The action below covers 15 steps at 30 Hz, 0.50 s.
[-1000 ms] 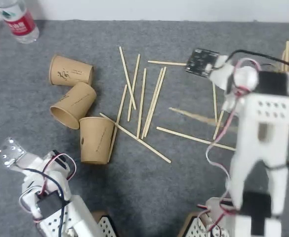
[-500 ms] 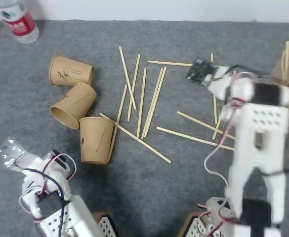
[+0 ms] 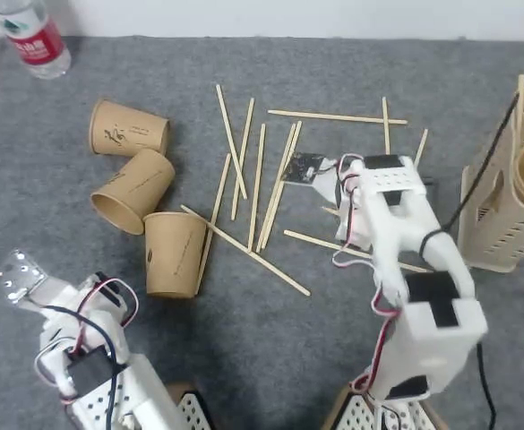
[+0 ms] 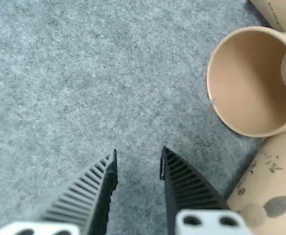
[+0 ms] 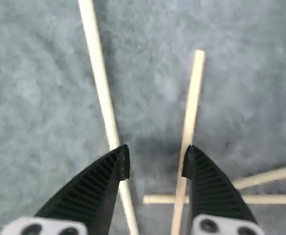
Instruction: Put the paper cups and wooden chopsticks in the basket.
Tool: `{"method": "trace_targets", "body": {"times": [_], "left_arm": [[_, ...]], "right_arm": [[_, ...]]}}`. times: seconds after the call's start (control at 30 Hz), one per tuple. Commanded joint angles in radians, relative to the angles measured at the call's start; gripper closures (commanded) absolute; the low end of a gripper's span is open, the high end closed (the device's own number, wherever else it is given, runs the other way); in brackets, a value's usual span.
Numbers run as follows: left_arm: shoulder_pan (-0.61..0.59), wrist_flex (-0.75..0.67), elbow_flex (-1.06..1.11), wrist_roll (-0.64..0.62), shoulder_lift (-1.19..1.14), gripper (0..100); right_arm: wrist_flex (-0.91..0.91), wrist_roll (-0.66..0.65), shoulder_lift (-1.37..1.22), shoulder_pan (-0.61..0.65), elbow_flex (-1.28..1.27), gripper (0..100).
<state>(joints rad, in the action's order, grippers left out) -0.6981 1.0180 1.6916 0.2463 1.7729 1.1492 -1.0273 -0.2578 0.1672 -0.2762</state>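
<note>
Wooden chopsticks (image 3: 277, 186), three paper cups (image 3: 134, 190) lie outside the part-filled basket (image 3: 494, 228); left end effector (image 4: 139, 152), right end effector (image 5: 156, 151) both released.

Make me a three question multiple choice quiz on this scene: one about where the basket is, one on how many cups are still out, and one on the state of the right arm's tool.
1. In the high view, the basket stands at the:
A. far left
B. centre
C. far right edge

2. How many paper cups lie on their sides on the table?
A. two
B. three
C. five

3. The right tool is:
A. open
B. shut on a cup
C. shut on the basket's rim

Answers:
1 C, the basket sits against the right border of the high view.
2 B, three cups lie close together on the left side of the table.
3 A, in the right wrist view its jaws stand apart above loose chopsticks, gripping nothing.
</note>
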Motion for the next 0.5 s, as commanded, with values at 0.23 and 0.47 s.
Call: {"method": "trace_targets", "body": {"times": [0.23, 0.47], "left_arm": [[-0.006, 0.003, -0.005, 0.009, -0.008, 87], [-0.006, 0.003, -0.005, 0.009, -0.008, 87]], "right_arm": [[-0.008, 0.008, -0.091, -0.047, 0.137, 82.4], [-0.018, 0.006, -0.091, -0.045, 0.140, 96.9]]}}
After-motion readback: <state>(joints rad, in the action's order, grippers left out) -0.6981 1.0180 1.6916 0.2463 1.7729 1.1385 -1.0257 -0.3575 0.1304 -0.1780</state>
